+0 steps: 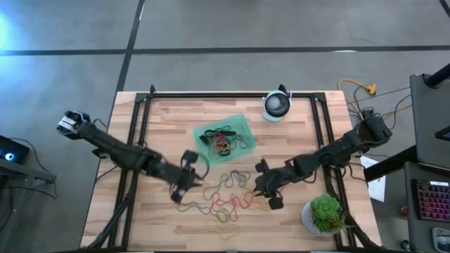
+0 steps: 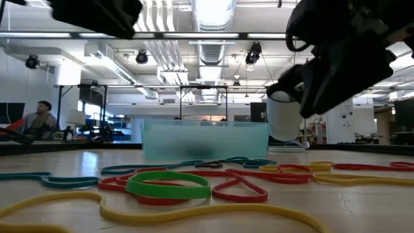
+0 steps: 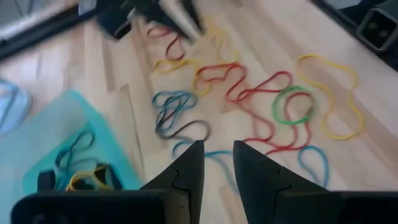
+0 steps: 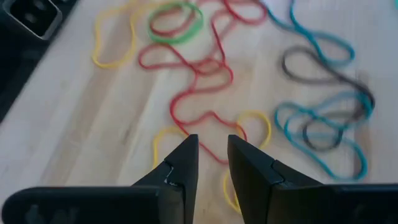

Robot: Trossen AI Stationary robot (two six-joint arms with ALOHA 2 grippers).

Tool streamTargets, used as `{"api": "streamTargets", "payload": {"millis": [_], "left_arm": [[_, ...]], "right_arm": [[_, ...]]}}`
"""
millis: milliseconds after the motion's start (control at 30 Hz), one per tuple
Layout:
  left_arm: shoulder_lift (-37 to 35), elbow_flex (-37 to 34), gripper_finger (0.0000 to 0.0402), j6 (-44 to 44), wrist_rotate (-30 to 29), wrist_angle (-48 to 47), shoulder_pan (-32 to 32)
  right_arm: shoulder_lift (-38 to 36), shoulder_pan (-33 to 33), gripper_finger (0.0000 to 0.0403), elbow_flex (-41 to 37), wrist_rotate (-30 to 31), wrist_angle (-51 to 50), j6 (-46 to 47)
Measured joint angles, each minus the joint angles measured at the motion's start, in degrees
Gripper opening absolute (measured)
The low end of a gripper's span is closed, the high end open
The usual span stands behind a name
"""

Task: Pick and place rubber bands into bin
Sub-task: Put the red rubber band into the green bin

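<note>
A light wooden table with a black frame stands on a grey concrete floor crossed by dark seams. At the table's far edge sits a round white device, and at its near right corner a potted plant. Yellow and dark cables trail off the right side, near a keyboard. Beyond the table the room is a large open hall with exposed ducts, strip lights and black spot lamps on the ceiling. A person sits far off at the left.
</note>
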Motion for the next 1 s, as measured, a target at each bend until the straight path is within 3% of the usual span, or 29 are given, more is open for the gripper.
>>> {"api": "streamTargets", "payload": {"millis": [133, 267, 667, 1000], "left_arm": [[0.41, -1.15, 0.0068, -0.09, -5.49, 2.81, -6.97], [1.26, -1.6, 0.0067, -0.09, -6.16, 3.96, -10.63], [1.14, -1.65, 0.0067, -0.26, -6.59, 4.52, -11.39], [1.14, -1.73, 0.0067, -0.25, -6.59, 4.32, -11.39]], "right_arm": [[0.02, 0.0, 0.0082, 0.0, 2.89, -3.47, 2.66], [0.36, -0.03, 0.0082, 0.0, 5.81, -1.21, 2.44], [10.95, -0.02, 0.0082, 0.64, 5.58, 7.66, -3.27], [11.24, -0.13, 0.0082, 0.75, 6.99, 8.16, -3.06]]}}
